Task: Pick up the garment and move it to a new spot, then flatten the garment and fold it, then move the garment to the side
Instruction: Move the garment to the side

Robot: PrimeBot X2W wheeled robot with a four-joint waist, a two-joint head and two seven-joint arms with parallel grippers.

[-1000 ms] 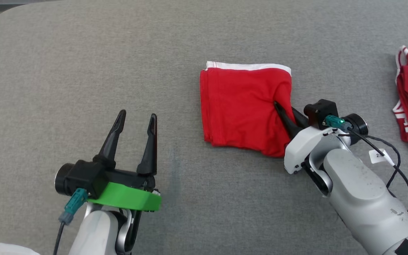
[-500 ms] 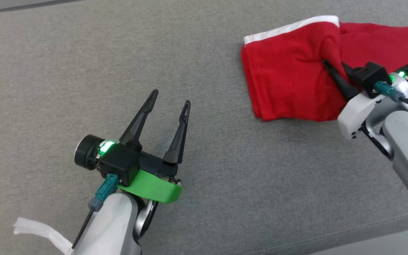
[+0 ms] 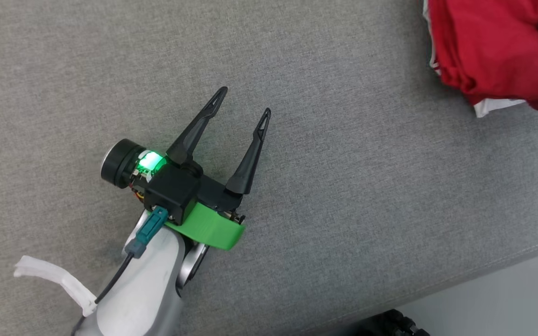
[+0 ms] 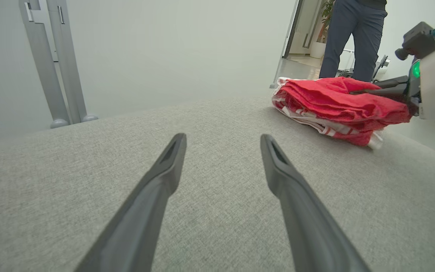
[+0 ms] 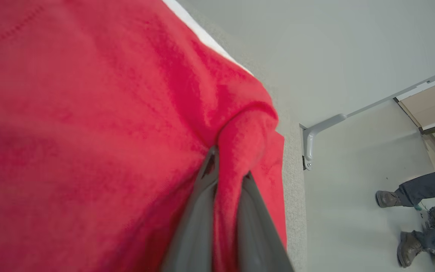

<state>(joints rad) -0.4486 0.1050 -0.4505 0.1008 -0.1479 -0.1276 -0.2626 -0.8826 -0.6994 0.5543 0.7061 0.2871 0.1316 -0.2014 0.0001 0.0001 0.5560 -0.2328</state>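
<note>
Grip: a bunched fold of the red garment [image 5: 89, 113] is pinched between the two fingers of the right hand [image 5: 229, 166], which are closed on it.
Free arm: the left hand [image 3: 245, 100] is spread and nothing is held in it. It is kept low over the grey cushion [image 3: 343, 210].
Where the garment lies: from the left hand it is found well apart, ahead of the fingertips and off to their right. At the right hand it is touching, inside the grip.
Long axis: through the left wrist view the red garment [image 4: 338, 100] is seen as a flattish folded stack that seems to rest on the cushion. Its length runs across the line along which the left hand points, and it is entered by the right hand from its right end.
Under layer: striped red-and-white cloth [image 4: 315, 122] is seen beneath the top fold. Whether it belongs to the same garment cannot be told.
Nearer arm: the right, by far, so the carrying is judged to fall to it.
Step judged: the last one, the move to the side, since the garment is already folded.
Risk judged: the cushion's end is near the stack, and the fold could be pulled open by a single pinch.
Bystander: a person's legs [image 4: 353, 37] are seen beyond the garment.
</note>
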